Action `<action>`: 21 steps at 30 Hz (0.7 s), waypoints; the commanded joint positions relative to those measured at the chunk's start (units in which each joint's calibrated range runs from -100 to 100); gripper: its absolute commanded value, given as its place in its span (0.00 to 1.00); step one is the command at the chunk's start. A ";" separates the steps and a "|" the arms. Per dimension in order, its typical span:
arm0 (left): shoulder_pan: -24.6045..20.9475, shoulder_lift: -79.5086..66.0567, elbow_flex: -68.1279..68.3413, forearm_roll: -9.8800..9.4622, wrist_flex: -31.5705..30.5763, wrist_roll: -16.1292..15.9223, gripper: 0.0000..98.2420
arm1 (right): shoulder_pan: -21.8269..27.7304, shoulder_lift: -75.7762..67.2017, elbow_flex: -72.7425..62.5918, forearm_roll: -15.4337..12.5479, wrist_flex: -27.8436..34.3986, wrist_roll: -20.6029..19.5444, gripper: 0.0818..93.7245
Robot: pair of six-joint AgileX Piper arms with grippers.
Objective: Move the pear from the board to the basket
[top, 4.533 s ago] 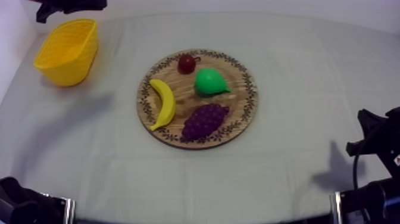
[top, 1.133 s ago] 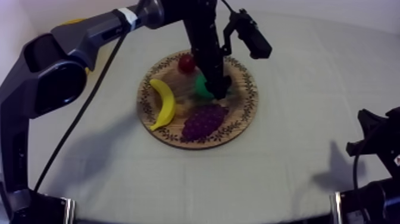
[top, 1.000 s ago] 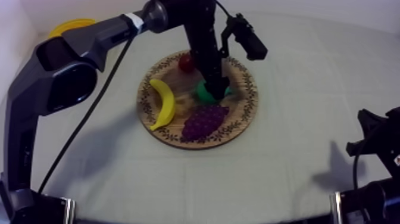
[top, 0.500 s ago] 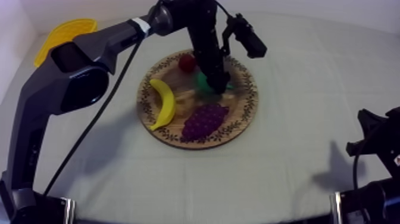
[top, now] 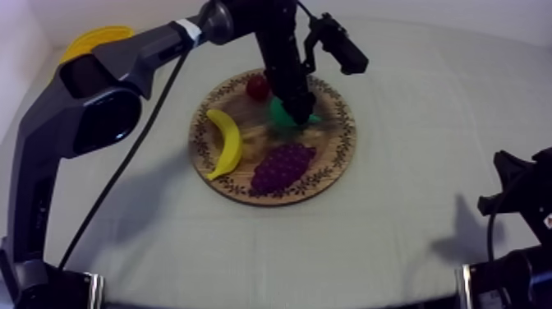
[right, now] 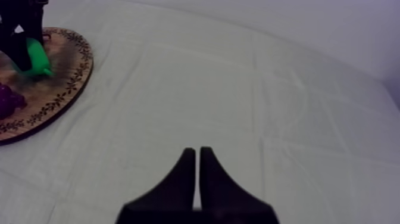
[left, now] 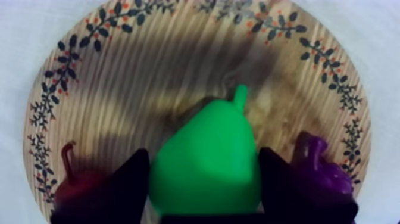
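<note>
The top view gives the overall layout of the table (top: 427, 90). The left arm (top: 123, 57) reaches in from the upper left, and the left end effector (top: 300, 111) stands over the pear (top: 283, 123) near the middle of the wooden board (top: 341, 152). A banana (top: 226, 141), grapes (top: 282, 166) and a small red fruit (top: 257, 86) lie on the board around the pear. The yellow basket (top: 92, 37) sits at the far left of the table, partly hidden behind the arm and well apart from the board.

The left wrist view supplies the grip detail that the arm hides from above. The two black fingers (left: 128, 182) stand one at each side of the pear's wide body, both touching it: the end effector is clamped on the pear. The stem end points away from the wrist. The small red fruit is just beside one finger, the grapes just beside the other. Whether the pear rests on the board or hangs clear of it cannot be told.

The right wrist view shows the right end effector (right: 197, 152) over bare cloth (right: 268, 89), well apart from the board. Its fingers lie together as a narrow wedge and hold nothing.
</note>
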 commanded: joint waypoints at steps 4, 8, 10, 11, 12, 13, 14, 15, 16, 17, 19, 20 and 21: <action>0.76 -3.87 3.04 -0.21 -0.05 0.48 0.48 | 0.00 -0.02 0.00 -0.01 0.01 0.03 0.00; 1.47 -8.73 6.30 -0.32 -0.05 0.97 0.48 | 0.00 -0.02 0.00 -0.01 0.01 0.03 0.00; 1.85 -11.52 8.16 -0.48 -0.10 1.25 0.49 | 0.00 -0.02 0.00 -0.01 0.01 0.03 0.00; 2.03 -12.98 9.16 -0.58 -0.18 1.38 0.49 | 0.00 -0.02 0.00 -0.01 0.01 0.03 0.00; 2.20 -14.52 10.22 -0.67 -0.32 1.52 0.49 | 0.00 -0.02 0.00 -0.01 0.01 0.03 0.00; 2.34 -16.12 11.30 -0.74 -0.46 1.64 0.49 | 0.00 -0.02 0.00 -0.01 0.01 0.03 0.00; 2.46 -17.72 12.39 -0.79 -0.60 1.76 0.49 | 0.00 -0.02 0.00 -0.01 0.01 0.03 0.00; 2.54 -19.36 13.46 -0.82 -0.75 1.87 0.49 | 0.00 -0.02 0.00 -0.01 0.01 0.03 0.00; 2.60 -21.01 14.47 -0.86 -0.86 1.98 0.49 | 0.00 -0.02 0.00 -0.01 0.01 0.03 0.00; 2.64 -22.65 15.41 -0.88 -0.93 2.08 0.49 | 0.00 -0.02 0.00 -0.01 0.01 0.03 0.00; 2.64 -25.85 17.35 -1.02 -1.02 2.42 0.50 | 0.00 -0.02 0.00 -0.01 0.01 0.03 0.00; 2.56 -27.41 18.34 -1.12 -1.05 2.58 0.50 | 0.00 -0.02 0.00 -0.01 0.01 0.03 0.00; 2.44 -28.89 19.29 -1.18 -1.06 2.71 0.50 | 0.00 -0.02 0.00 -0.01 0.01 0.03 0.00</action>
